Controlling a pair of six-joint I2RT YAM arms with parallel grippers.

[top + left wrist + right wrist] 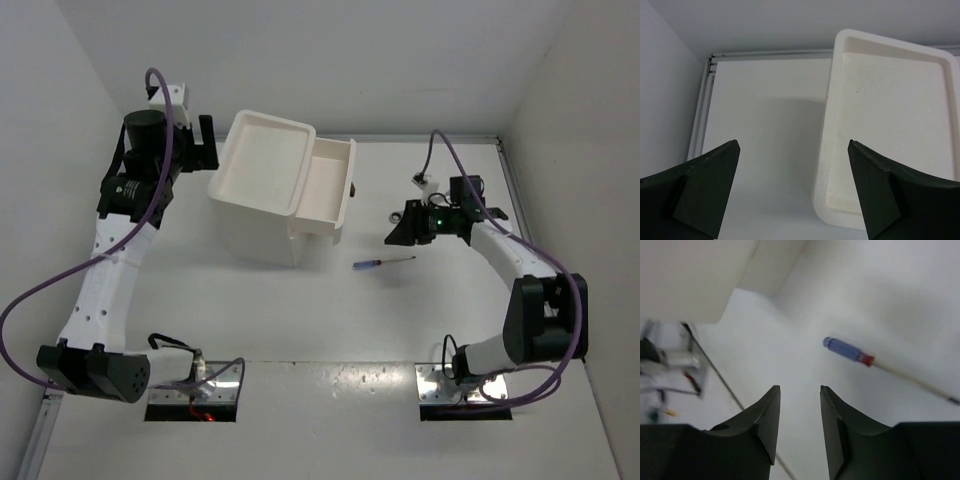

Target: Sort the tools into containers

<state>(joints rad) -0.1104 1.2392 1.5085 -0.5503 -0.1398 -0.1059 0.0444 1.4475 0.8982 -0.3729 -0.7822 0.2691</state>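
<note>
The white cabinet stands at the back centre, its shallow tray top bare. Its top drawer is pulled out to the right, with a dark handle. The blue-red-handled screwdriver lies on the table in front of the drawer. My right gripper hovers open and empty just right of and above it; in the right wrist view the gripper has the screwdriver ahead to the right. My left gripper is wide open and empty beside the cabinet's left side; the tray top shows there. No wrenches or pliers show.
White walls close in the table on the left, back and right. A metal rail runs along the right edge. Two metal base plates sit at the near edge. Purple cables loop beside both arms.
</note>
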